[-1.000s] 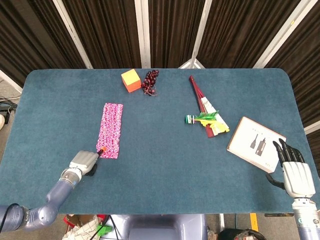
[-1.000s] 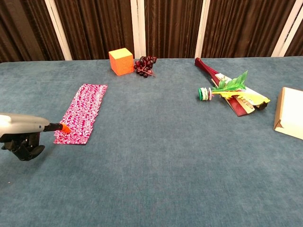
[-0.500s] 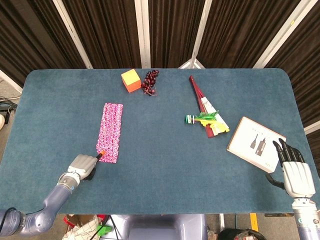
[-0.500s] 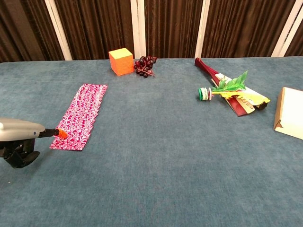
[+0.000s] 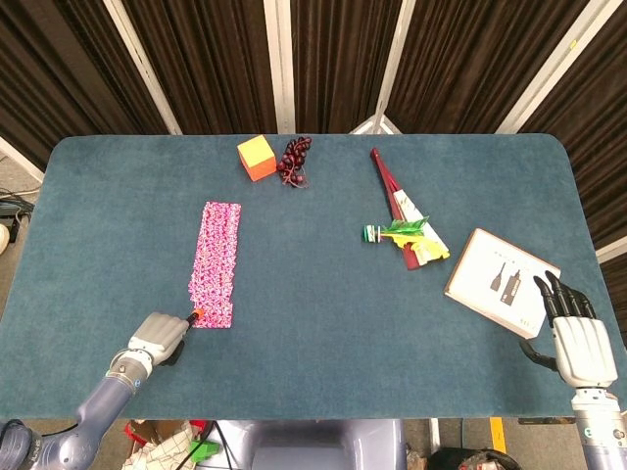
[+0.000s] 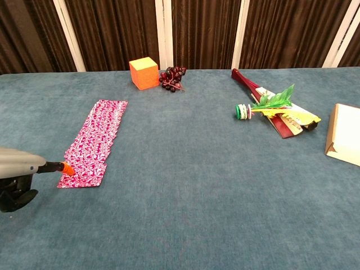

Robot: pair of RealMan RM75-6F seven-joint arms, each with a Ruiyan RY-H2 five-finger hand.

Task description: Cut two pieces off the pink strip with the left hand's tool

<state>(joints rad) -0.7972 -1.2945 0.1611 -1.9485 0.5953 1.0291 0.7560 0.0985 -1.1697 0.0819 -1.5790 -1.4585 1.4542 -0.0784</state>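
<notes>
The pink patterned strip (image 5: 216, 260) (image 6: 93, 140) lies lengthwise on the left half of the blue table. My left hand (image 5: 157, 338) (image 6: 16, 179) sits just off the strip's near left corner and grips a cutting tool. The tool's orange tip (image 5: 196, 314) (image 6: 66, 167) touches the strip's near end. I cannot see a clear cut line or a separate piece. My right hand (image 5: 576, 338) is at the table's near right corner with its fingers stretched out and nothing in it; the chest view does not show it.
An orange cube (image 5: 257, 157) and a bunch of dark grapes (image 5: 295, 159) sit at the back. A dark red stick with a green leaf and yellow wrapper (image 5: 407, 223) lies right of centre. A white box (image 5: 502, 282) rests just ahead of the right hand.
My left hand and the tool have drawn back toward the near edge. The strip's near end has come nearer with the orange tip, while its far end stayed put. The right hand is still.
</notes>
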